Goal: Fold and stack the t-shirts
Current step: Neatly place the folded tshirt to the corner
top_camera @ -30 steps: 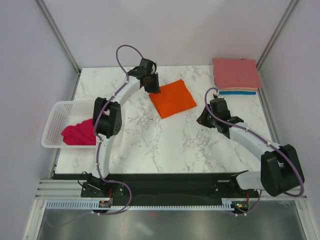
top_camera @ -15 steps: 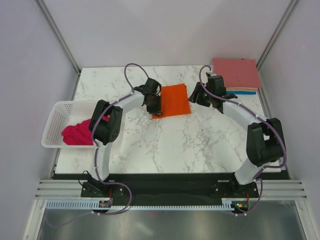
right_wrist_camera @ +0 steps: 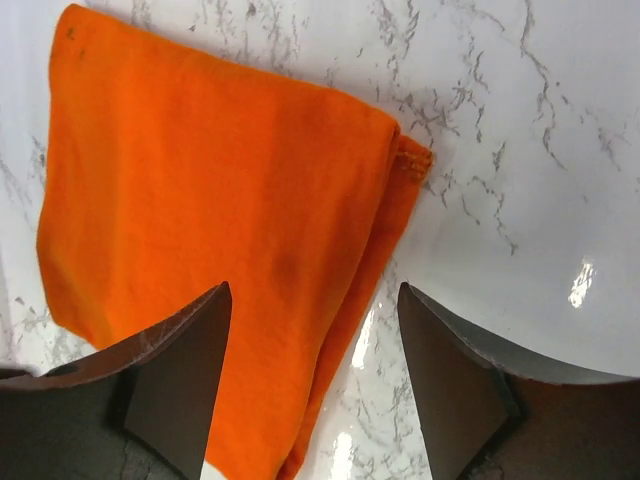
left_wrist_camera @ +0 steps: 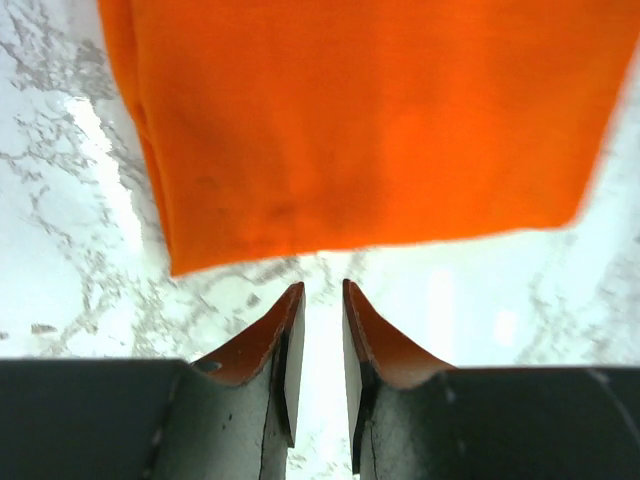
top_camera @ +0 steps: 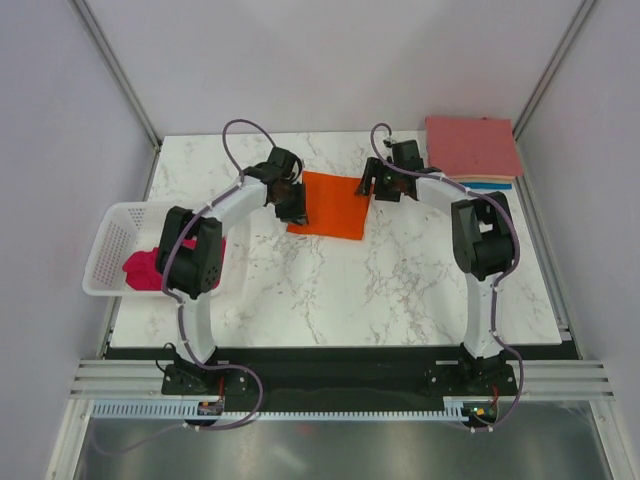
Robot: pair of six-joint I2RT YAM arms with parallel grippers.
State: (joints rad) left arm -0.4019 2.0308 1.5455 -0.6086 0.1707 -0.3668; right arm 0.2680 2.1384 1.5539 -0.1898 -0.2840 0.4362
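The bright orange t-shirt lies folded flat at the table's middle back. It covers about half of the left wrist view and about half of the right wrist view. My left gripper sits at its left edge; in the left wrist view the jaws stand a narrow gap apart, empty, just short of the cloth. My right gripper is wide open over the shirt's right folded edge, holding nothing. The salmon-pink shirt tops a folded stack at the back right. The magenta-pink shirt lies crumpled in the basket.
A white plastic basket hangs over the table's left edge. Peach and blue folded layers show under the stack's near edge. Grey walls close in the table at the back and on both sides.
The right arm swung from mid-right up to the orange shirt's right edge. The shirt shifted left and turned. The left gripper came off it to its left edge.
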